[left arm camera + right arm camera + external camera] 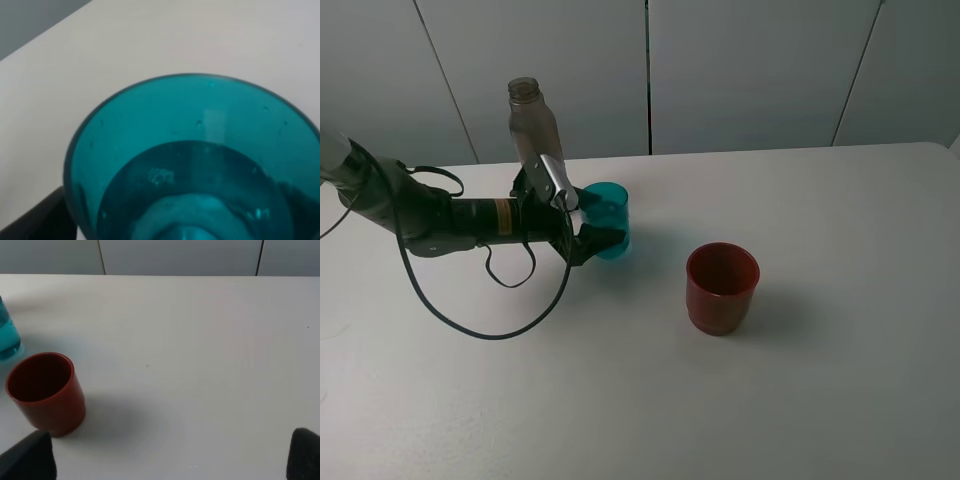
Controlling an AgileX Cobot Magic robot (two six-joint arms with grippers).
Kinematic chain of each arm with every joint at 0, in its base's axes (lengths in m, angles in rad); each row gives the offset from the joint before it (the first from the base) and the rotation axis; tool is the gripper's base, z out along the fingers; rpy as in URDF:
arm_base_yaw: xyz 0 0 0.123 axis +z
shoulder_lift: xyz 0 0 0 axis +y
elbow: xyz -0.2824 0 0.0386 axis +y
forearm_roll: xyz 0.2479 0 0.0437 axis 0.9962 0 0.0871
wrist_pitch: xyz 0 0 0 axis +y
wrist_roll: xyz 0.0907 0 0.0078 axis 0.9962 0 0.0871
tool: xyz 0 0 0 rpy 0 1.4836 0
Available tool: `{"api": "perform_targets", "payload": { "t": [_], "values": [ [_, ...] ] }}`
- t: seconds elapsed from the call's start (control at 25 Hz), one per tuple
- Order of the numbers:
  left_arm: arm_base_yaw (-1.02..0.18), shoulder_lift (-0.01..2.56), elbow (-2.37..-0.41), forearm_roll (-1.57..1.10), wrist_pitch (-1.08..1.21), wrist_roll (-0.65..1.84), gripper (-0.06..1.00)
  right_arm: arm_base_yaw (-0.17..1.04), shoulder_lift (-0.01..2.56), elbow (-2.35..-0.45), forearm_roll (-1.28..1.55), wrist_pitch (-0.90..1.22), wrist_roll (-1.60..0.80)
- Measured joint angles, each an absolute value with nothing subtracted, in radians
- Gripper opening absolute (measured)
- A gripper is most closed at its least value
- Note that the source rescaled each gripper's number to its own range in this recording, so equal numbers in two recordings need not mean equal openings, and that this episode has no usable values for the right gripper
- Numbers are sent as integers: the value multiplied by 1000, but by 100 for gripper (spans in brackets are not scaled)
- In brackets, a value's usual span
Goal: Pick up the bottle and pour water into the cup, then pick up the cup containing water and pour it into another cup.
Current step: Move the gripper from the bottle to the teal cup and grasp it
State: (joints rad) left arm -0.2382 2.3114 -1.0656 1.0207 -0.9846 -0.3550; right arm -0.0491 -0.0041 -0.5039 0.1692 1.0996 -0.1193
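My left claw was at the teal cup, one finger on either side of its wall, and the cup stood between them with its base apparently on the desk. From my left wrist the cup filled most of the lower part of the view, and only one dark finger showed beside it. I could not tell whether the fingers were already pressing on the plastic or merely straddling it.

Inside the cup lay a darker level that I took for water, roughly half way up. The smoky grey-brown bottle stood upright and uncapped just behind my left forearm, free of any grip. From that I judged the first part finished: the bottle had been poured and set down again.

What remained was the second part. The teal cup had not been lifted, and the dark red cup waited upright ahead of the left claw and beyond the teal cup, well apart from it, and looked dry inside from my right wrist. I still had to secure the grip, lift, carry the cup over that red rim and tip it.

My right claw was spread wide and held nothing, with the red cup ahead of it and off to one side.
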Motion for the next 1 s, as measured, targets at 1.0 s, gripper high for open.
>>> {"api": "perform_targets", "payload": {
  "t": [1.0],
  "values": [
    [-274,2351,-1094,921,-1012,-309,99,-49,-4,-504,169,1100,-119]
  ]
}}
